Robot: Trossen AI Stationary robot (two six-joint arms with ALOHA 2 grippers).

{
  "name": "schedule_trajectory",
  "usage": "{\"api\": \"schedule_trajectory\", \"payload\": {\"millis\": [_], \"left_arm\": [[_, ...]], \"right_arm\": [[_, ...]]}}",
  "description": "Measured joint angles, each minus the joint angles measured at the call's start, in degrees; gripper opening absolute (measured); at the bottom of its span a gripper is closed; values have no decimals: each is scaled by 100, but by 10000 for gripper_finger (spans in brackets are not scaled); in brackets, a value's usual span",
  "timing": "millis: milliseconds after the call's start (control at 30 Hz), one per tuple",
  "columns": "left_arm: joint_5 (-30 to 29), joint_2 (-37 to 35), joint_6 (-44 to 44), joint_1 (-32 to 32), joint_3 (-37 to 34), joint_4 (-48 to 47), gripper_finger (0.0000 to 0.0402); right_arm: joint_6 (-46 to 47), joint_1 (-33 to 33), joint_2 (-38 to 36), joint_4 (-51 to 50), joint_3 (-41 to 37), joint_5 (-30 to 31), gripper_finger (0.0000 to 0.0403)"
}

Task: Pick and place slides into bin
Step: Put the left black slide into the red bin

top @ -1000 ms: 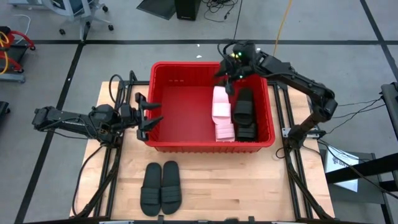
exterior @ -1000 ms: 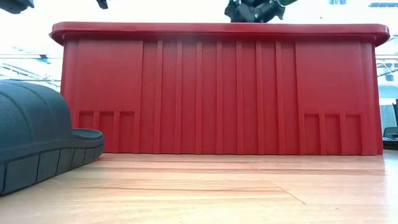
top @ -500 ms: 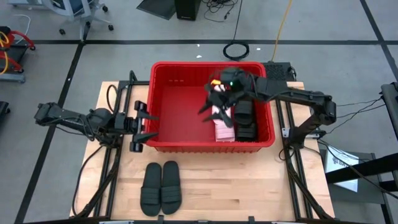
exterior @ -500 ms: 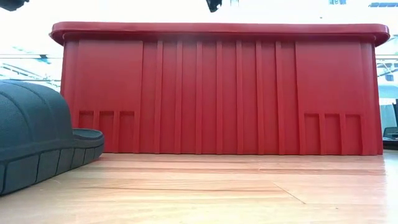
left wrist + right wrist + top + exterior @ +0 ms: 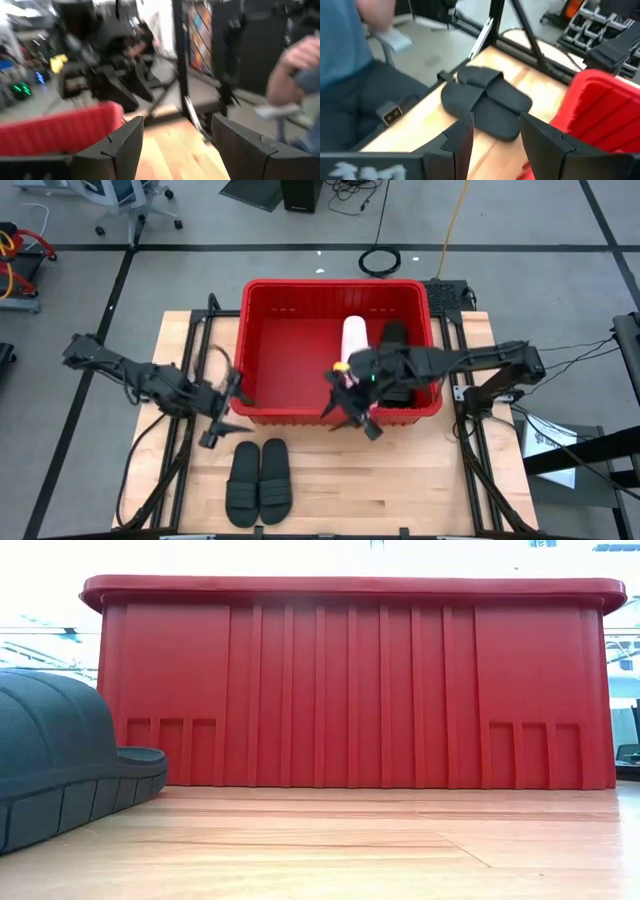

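We count two black slides (image 5: 259,481) side by side on the table (image 5: 400,500) in front of the bin (image 5: 290,415), close to its near wall. Inside the bin, toward its right side, we see one pale slide (image 5: 354,338) and black slides (image 5: 393,340) beside it, their number hidden by the right arm. The right gripper (image 5: 350,408) hangs over the bin's near rim, fingers apart and empty; the left gripper (image 5: 222,415), also spread and empty, sits just off the bin's near-left corner. The low view shows only the bin's wall and one slide's strap and heel end. Only the wrist views show a person beyond the table.
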Motion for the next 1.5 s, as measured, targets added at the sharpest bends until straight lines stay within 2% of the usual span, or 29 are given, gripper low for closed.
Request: {"api": "schedule_trajectory", "payload": {"millis": [100, 267, 433, 567, 700, 800, 1033, 1400, 1500], "left_arm": [[-56, 202, -99, -275, -94, -136, 241], [-685, 393, -382, -609, -37, -50, 241], [-749, 396, -982, -762, -28, -196, 241], [-325, 395, -1465, -828, -28, -814, 241], [38, 474, -2358, -874, -28, -1514, 241], [218, 603, -3003, -973, -28, -1951, 241], [986, 1170, -4323, -1209, -28, -1937, 241], [1029, 2490, -5372, -1940, -28, -1966, 241], [1004, 2873, -5475, -2061, -28, -1968, 241]], "right_arm": [[-38, 333, 2, 89, -263, 437, 150], [26, 765, 2, 627, -838, 968, 150], [385, 1134, 3, 1205, -1345, 1004, 150], [405, 1427, 9, 1809, -1710, 1005, 150], [119, 1658, 2, 2225, -1795, 1003, 150], [278, 1773, 2, 2316, -1802, 1003, 150], [691, 2029, 2, 2162, -1804, 1005, 150], [737, 2299, 2, 2122, -1804, 1016, 150], [751, 2327, 2, 2123, -1804, 1207, 150]]}}
